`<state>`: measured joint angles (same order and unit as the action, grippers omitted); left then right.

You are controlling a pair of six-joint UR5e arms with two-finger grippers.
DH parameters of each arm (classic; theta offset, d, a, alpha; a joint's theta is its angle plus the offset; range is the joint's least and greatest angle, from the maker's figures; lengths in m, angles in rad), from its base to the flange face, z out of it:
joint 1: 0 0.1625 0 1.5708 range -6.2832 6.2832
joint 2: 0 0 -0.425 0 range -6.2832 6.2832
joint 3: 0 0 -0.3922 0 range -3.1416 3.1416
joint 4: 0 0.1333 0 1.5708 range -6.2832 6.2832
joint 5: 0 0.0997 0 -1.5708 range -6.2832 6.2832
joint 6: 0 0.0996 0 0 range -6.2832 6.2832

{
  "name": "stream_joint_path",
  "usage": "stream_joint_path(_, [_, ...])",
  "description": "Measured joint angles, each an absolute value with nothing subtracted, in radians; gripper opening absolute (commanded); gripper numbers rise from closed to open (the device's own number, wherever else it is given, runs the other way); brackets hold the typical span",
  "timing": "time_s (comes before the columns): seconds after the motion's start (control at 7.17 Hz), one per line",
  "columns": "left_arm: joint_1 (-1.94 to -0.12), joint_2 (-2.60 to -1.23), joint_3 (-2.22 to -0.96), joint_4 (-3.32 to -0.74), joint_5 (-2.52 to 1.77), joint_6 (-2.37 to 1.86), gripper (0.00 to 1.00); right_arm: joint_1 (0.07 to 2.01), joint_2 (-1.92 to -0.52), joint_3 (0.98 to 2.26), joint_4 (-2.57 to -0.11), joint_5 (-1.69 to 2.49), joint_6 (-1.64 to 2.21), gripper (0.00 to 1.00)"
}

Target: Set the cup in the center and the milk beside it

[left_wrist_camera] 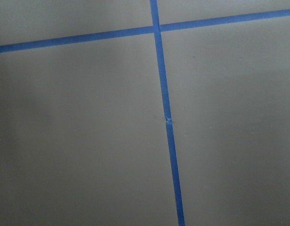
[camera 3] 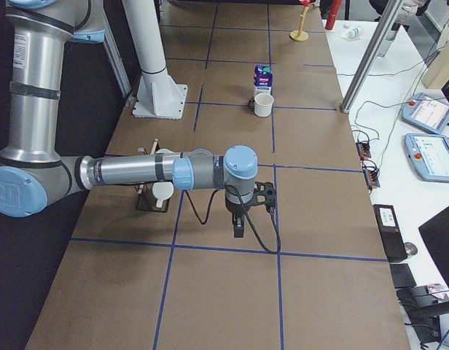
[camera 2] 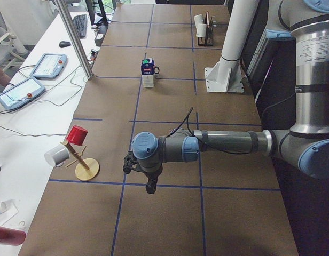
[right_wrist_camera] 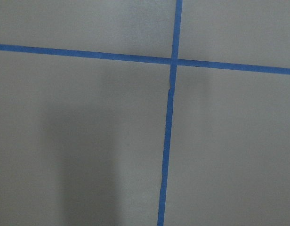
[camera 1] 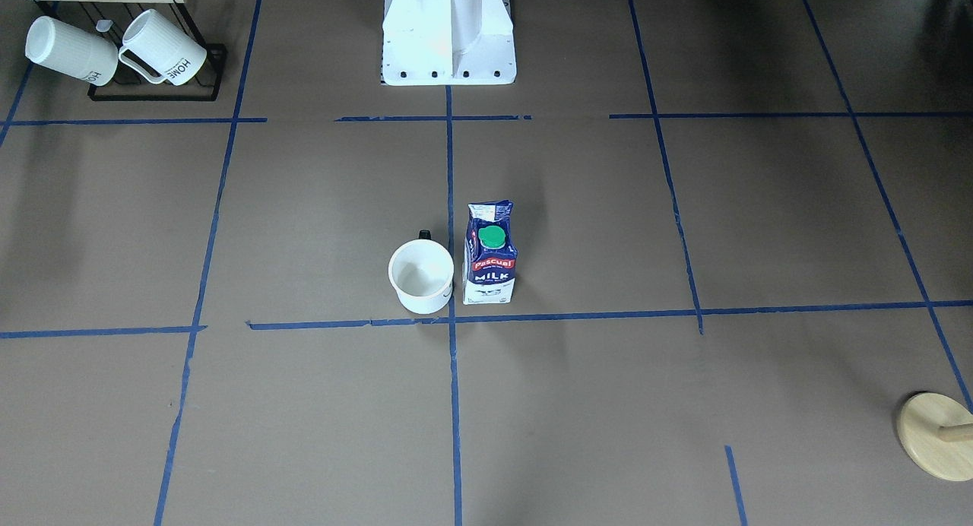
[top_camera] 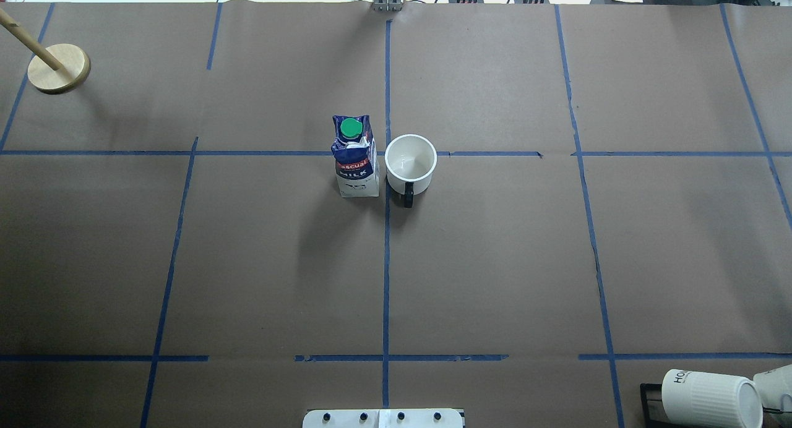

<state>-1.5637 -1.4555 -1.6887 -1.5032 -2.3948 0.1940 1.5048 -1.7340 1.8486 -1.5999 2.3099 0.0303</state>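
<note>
The white cup (camera 1: 420,277) with a black handle stands upright at the table's center, by the crossing of the blue tape lines. The dark blue milk carton (camera 1: 490,256) with a green cap stands upright right beside it, a small gap between them. Both show in the overhead view, cup (top_camera: 410,158) and milk (top_camera: 356,159). My left gripper (camera 2: 151,186) shows only in the exterior left view, low over bare paper far from both; it is open. My right gripper (camera 3: 239,230) shows only in the exterior right view, likewise far away; it is open too. The wrist views show only paper and tape.
A black rack (camera 1: 156,93) with two white ribbed mugs (camera 1: 163,49) stands at my near right corner. A wooden mug tree (top_camera: 59,69) stands at the far left corner. The white robot base (camera 1: 448,32) is at the table's near edge.
</note>
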Motion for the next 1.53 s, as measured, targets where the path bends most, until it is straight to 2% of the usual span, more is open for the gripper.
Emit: stream_joint_path(1.53, [-1.565, -1.443, -1.721, -1.501, -2.393, 0.196, 1.00, 1.485, -1.733, 1.853, -1.597, 2.310, 0.024, 1.00])
